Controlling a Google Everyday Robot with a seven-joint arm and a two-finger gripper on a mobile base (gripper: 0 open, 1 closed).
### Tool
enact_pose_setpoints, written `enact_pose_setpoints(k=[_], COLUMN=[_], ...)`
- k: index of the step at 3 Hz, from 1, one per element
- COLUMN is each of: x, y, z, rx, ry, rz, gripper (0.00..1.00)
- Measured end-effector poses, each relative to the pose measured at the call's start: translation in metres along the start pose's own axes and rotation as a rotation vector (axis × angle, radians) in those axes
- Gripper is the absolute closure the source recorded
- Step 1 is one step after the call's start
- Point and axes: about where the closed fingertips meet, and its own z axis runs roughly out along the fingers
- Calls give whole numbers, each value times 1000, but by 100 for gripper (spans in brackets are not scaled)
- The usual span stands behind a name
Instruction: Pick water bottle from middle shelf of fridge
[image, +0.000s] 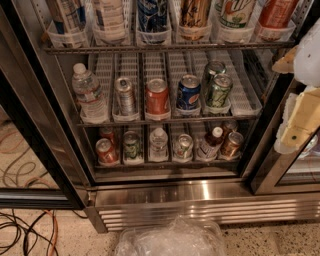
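The water bottle (89, 95), clear ribbed plastic with a white cap and a pale label, stands upright at the left end of the middle shelf (240, 102). To its right on the same shelf stand a silver can (125, 95), a red can (157, 96), a blue can (188, 92) and two green cans (218, 90). The fridge (200, 197) stands open in front of me. My gripper (299, 117), cream and white, is at the right edge of the view, in front of the black door frame, far right of the bottle and apart from it.
The top rack holds tall cans in clear cups (152, 25). The lower rack is crowded with small cans and bottles (159, 142). The open glass door (30, 150) is at the left. Cables (25, 230) lie on the floor. A clear plastic container (170, 240) sits at the bottom.
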Motion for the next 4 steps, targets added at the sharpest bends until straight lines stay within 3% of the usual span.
enact_pose_setpoints(k=[1, 2, 4], x=[0, -12, -79], y=[0, -3, -18], z=[0, 14, 83], rx=[0, -1, -19], ry=[0, -90, -430], rz=[0, 14, 147], gripper=[0, 0, 0])
